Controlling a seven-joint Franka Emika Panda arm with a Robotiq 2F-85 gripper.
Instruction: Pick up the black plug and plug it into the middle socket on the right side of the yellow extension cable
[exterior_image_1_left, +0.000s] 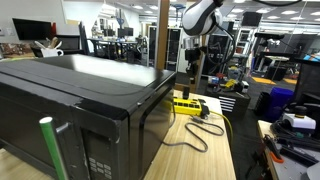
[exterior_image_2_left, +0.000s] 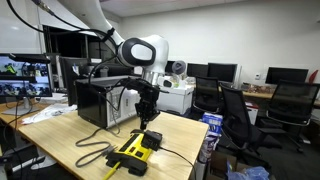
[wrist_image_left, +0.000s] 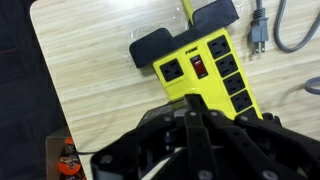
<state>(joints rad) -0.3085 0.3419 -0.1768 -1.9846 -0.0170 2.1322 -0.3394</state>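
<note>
Yellow extension cable (wrist_image_left: 208, 92) lies between the gripper (wrist_image_left: 190, 135) and the black plug (wrist_image_left: 258, 22), its prongs pointing toward jaws that are shut.

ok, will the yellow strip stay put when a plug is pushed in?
Sockets face up, so a straight-down push should pin the yellow strip to the tabletop; off-axis it may skid, no clamp visible on the smooth wood. Flat and low, unlikely to tip.

Extension cable (exterior_image_2_left: 133, 152) on table (exterior_image_2_left: 60, 135), microwave (exterior_image_2_left: 98, 100) beside it, loose plug (wrist_image_left: 258, 32) near its sockets, pincer (exterior_image_2_left: 148, 124) above.
</note>
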